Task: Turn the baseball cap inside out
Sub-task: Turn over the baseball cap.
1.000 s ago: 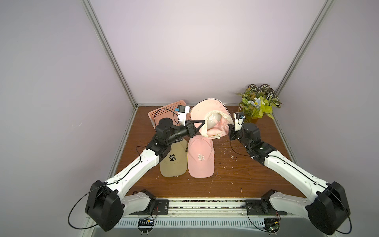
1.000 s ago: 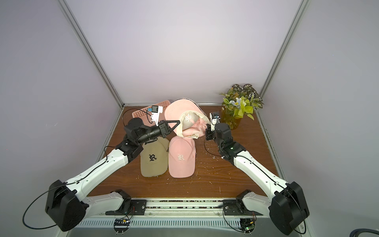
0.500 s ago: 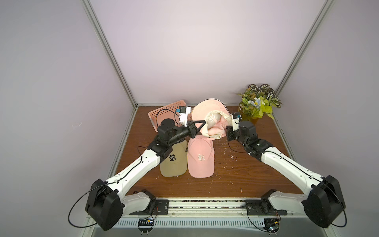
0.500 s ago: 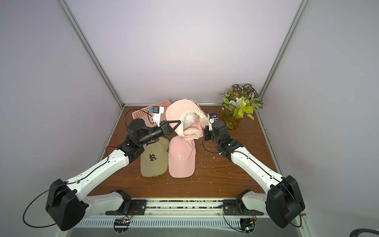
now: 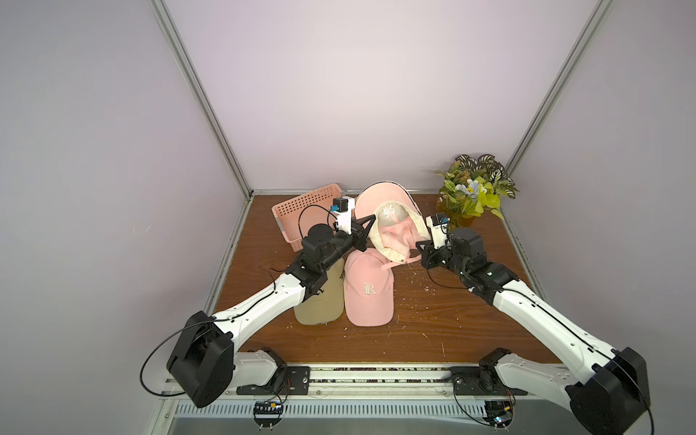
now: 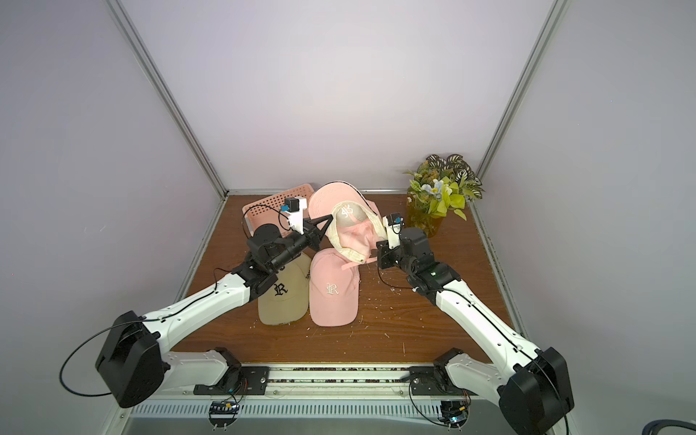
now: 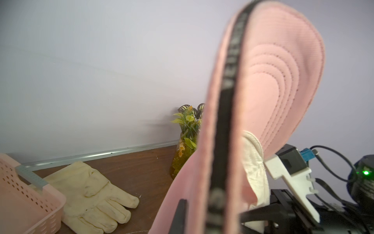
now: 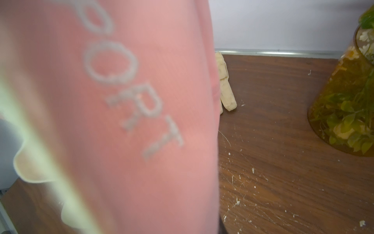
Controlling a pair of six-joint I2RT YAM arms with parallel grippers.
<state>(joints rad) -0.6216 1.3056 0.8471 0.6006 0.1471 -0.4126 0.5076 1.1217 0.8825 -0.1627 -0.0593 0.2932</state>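
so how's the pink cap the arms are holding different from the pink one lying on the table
The held pink cap is up between the left gripper and right gripper; the flat pink cap lies on the table. The held cap shows pale lining, partly turned; the flat one shows only its outside, logo up. Both are pink with white embroidery.

Table (image 5: 433, 324): brown wood-grain surface, with white debris specks (image 5: 416, 280) scattered right of centre.

Pink perforated plastic basket (image 5: 297, 212): far left of the table.

Cream work gloves (image 7: 89, 190): flat on the table just beside the basket, near the far wall.

Amber glass vase (image 5: 450, 214) holding artificial foliage (image 5: 476, 184): far right corner.

Tan cap (image 6: 282, 301) and pink cap (image 6: 333, 297), each embroidered with an "R": side by side near the centre, crown up, tan cap on the left.
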